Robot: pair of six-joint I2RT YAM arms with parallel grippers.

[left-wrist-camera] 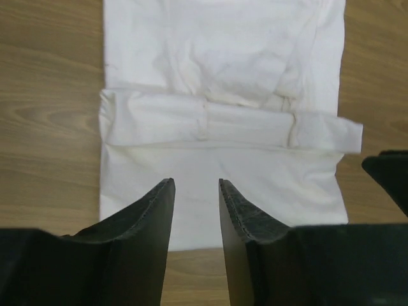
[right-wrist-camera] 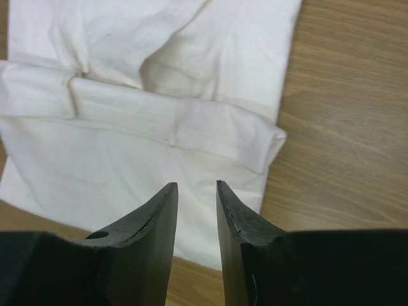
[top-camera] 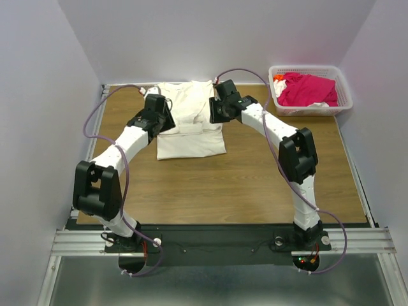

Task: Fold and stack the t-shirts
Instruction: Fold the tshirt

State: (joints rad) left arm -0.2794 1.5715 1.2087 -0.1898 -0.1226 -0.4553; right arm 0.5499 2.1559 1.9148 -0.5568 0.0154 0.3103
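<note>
Left claw (left-wrist-camera: 195,185): jaws apart, empty, over the near hem of the white shirt (left-wrist-camera: 223,51).
Right claw (right-wrist-camera: 196,186): likewise apart, holding nothing.
White shirt: flat on the bench (top-camera: 242,185) beneath both claws, sleeves tucked across (probably to square it for folding).
Pink shirt (top-camera: 306,89): bunched in the basket (top-camera: 346,89), well right of the right claw; its shape is unclear.

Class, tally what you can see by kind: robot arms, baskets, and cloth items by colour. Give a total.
Black-and-white robot arms: 2
White plastic lattice basket: 1
Off-white folded cloth t-shirt: 1
Magenta-pink cloth shirt: 1
Total: 5
Orange and white scraps in the basket are too hidden to count.
</note>
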